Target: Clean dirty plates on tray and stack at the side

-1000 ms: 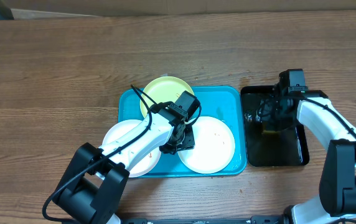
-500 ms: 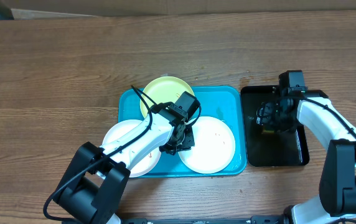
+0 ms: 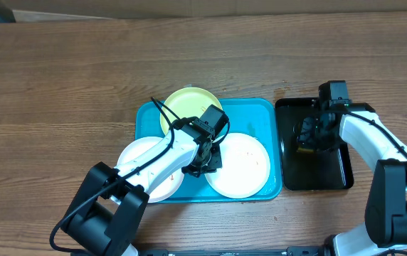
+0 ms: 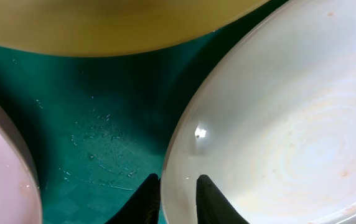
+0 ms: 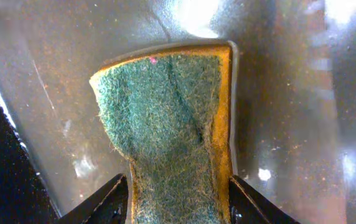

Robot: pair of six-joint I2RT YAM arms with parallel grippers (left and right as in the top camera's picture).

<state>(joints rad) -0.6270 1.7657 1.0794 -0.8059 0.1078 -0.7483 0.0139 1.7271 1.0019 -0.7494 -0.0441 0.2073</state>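
Note:
The turquoise tray (image 3: 260, 114) holds three plates: a pale yellow-green one (image 3: 183, 105) at the back, a white one (image 3: 141, 165) at the front left, a white one (image 3: 245, 165) at the front right. My left gripper (image 3: 205, 162) is shut on the left rim of the right white plate (image 4: 277, 130), one finger on each side of the rim (image 4: 179, 200). My right gripper (image 3: 309, 136) is over the black tray (image 3: 331, 178) and shut on a green and yellow sponge (image 5: 172, 124), its waist pinched between the fingers.
The black tray (image 5: 302, 74) is wet and glossy. The left white plate (image 4: 4, 180) carries a red smear. Water drops lie on the turquoise tray floor (image 4: 97, 137). Bare wooden table (image 3: 61, 78) surrounds both trays.
The right gripper and sponge have shifted slightly on the black tray. The left arm and the plates have not visibly moved.

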